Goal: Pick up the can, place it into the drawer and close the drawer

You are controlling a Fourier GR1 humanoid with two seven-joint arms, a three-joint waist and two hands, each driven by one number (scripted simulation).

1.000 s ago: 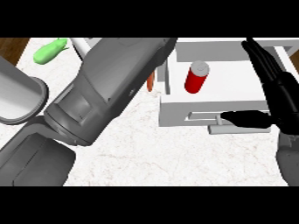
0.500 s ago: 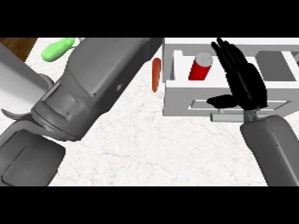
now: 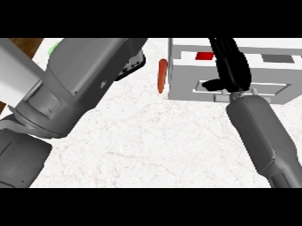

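The right hand (image 3: 230, 66) lies over the front panel of the white drawer (image 3: 193, 77), its black fingers stretched out straight and together along the top of the drawer, thumb tucked down near the handle slot; it grips nothing. Just left of those fingers and beyond the thumb, a patch of red shows inside the drawer: the can (image 3: 205, 56), most of it hidden by the drawer wall and the hand. To the left of the hand, outside the drawer and close against its side wall, a slim orange-red object (image 3: 161, 76) lies on the white marbled counter (image 3: 147, 141). Farther left, the big grey left forearm (image 3: 75, 88) crosses the view; its hand (image 3: 133, 66) is out of view, and I cannot tell how its fingers stand. A bit of green (image 3: 52, 47) peeks out past that forearm.
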